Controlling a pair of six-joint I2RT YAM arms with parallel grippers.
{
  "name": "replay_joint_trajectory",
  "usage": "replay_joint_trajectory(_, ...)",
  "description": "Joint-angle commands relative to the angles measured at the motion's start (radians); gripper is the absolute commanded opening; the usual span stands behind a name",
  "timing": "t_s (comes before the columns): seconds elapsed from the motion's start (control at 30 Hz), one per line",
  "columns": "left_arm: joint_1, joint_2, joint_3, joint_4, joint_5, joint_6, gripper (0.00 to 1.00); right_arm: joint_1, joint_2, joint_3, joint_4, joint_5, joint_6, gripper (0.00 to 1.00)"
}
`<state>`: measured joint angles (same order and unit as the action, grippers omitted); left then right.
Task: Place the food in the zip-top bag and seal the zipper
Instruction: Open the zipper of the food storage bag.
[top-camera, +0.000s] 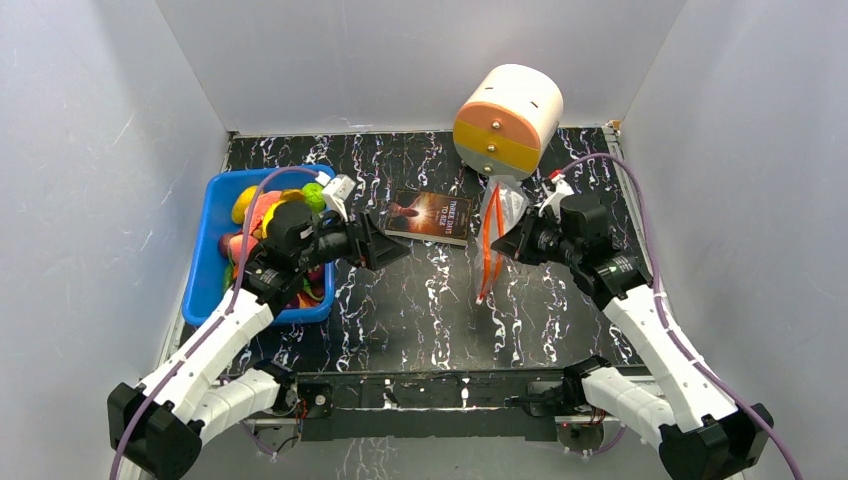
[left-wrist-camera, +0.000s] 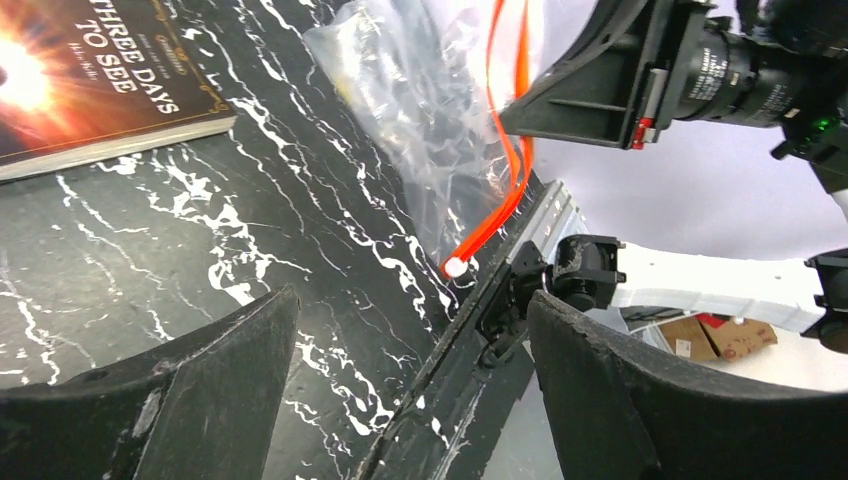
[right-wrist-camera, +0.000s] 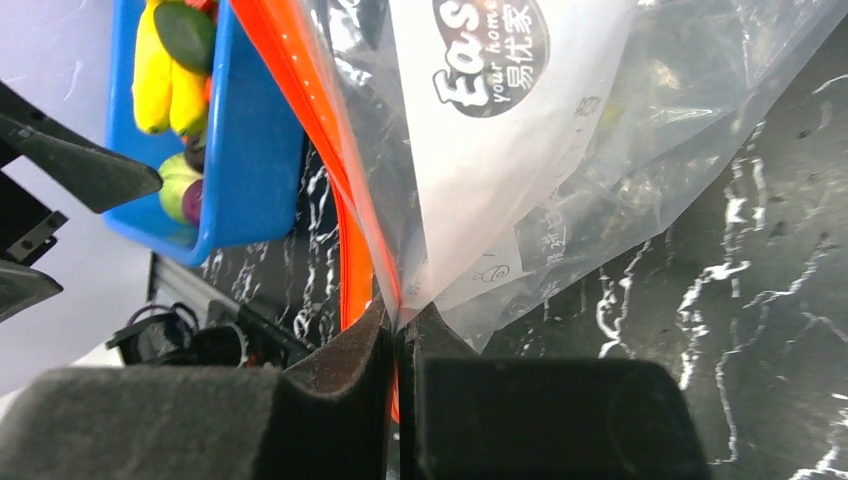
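My right gripper (top-camera: 513, 240) is shut on the clear zip-top bag (top-camera: 503, 212) and holds it up over the table's middle right. In the right wrist view the closed jaws (right-wrist-camera: 398, 325) pinch the bag (right-wrist-camera: 560, 170) by its red-orange zipper (right-wrist-camera: 300, 90). The zipper (top-camera: 488, 255) hangs down in a loop; its pale slider (left-wrist-camera: 455, 267) shows in the left wrist view near the table. My left gripper (top-camera: 385, 243) is open and empty, left of the bag, above the table. The toy food (top-camera: 262, 212) lies in the blue bin (top-camera: 205, 262); a yellow banana (right-wrist-camera: 160, 75) shows in the right wrist view.
A book (top-camera: 430, 216) lies flat at the table's middle back, also in the left wrist view (left-wrist-camera: 80, 90). A cream, orange and yellow cylinder (top-camera: 507, 120) with a drawer front stands at the back right. Grey walls enclose the table on three sides.
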<state>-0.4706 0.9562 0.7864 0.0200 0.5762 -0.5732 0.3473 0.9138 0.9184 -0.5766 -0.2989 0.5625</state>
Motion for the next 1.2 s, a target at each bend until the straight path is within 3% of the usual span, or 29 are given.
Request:
replay_joint_trajectory(0.0, -0.06, 0.021, 0.007, 0.082, -0.028, -0.037, 0.81, 0.015, -0.029, -0.04, 0.164, -0.128, 0.126, 0.0)
replay_joint_trajectory(0.23, -0.123, 0.096, 0.04, 0.16, -0.008, -0.095, 0.71, 0.046, -0.003, -0.06, 0.28, -0.199, 0.201, 0.0)
replay_joint_trajectory(0.63, -0.172, 0.165, 0.047, 0.289, -0.043, -0.14, 0.71, 0.174, 0.06, -0.081, 0.407, -0.213, 0.265, 0.0)
replay_joint_trajectory(0.87, -0.178, 0.202, 0.064, 0.276, -0.061, -0.134, 0.63, 0.228, 0.106, -0.053, 0.411, -0.199, 0.257, 0.0)
replay_joint_trajectory(0.97, -0.18, 0.22, 0.076, 0.257, -0.067, -0.118, 0.57, 0.23, 0.114, -0.054, 0.411, -0.203, 0.244, 0.0)
replay_joint_trajectory(1.17, -0.183, 0.241, 0.078, 0.245, -0.077, -0.123, 0.31, 0.231, 0.102, -0.073, 0.395, -0.198, 0.234, 0.0)
